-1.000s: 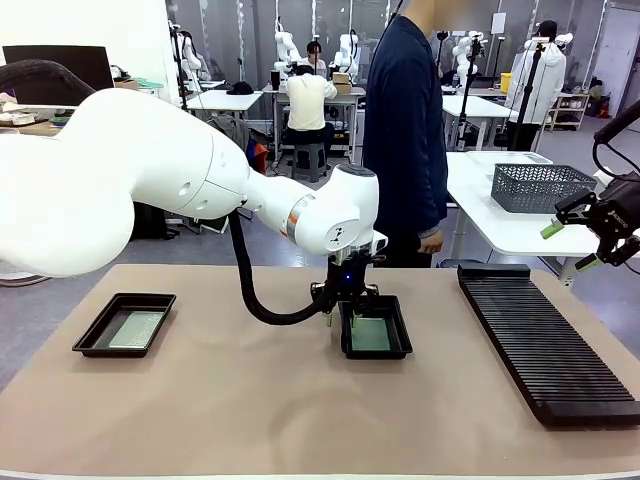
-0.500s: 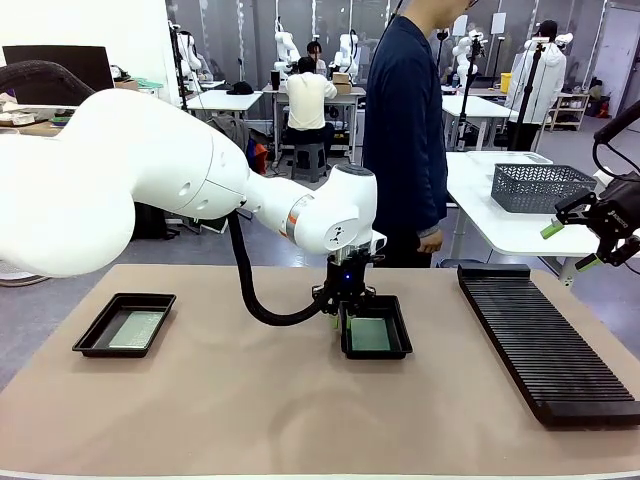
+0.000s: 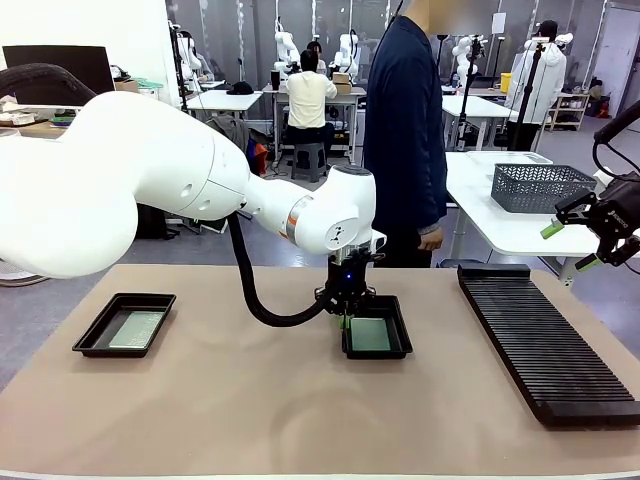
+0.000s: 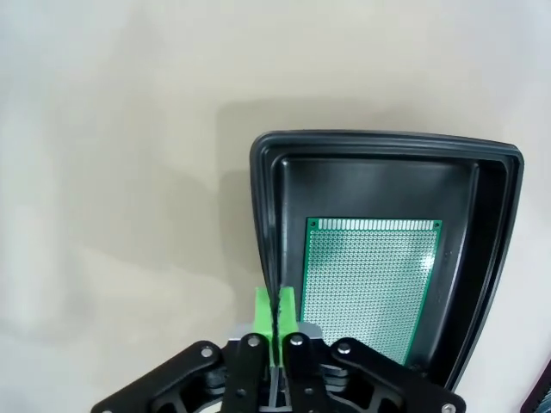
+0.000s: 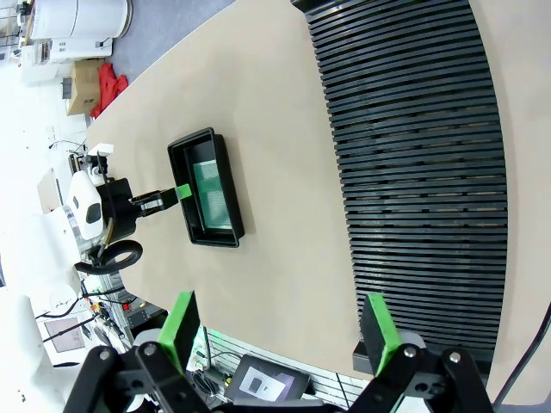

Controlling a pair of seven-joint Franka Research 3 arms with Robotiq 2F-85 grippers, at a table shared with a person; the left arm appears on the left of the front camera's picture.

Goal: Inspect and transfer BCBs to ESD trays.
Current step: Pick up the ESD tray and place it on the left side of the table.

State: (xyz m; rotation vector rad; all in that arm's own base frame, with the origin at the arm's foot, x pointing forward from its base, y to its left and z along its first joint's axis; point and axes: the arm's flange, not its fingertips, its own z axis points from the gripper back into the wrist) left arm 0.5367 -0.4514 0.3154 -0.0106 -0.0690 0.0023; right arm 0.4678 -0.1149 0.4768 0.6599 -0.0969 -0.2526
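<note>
Closure of left gripper [image 4: 275, 310] is complete as of just now: green pads now pinch the near-left rim of the centre ESD tray [image 3: 376, 350], which has slid slightly right. PCB [image 4: 368, 286] lies flat inside; judged tray ready to move. Left wrist view shows the rim pinch; front view adds second tray [image 3: 92, 342] with its board, and right gripper [image 3: 576, 247] wide open, holding nothing

Left arm reaching across to the table's middle, wrist pointing straight down, left gripper [image 3: 346, 319] low with green pads pressed together. Right arm raised at the right edge, right gripper [image 3: 581, 245] in the air, its fingers [image 5: 182, 323] spread wide apart, holding nothing.
</note>
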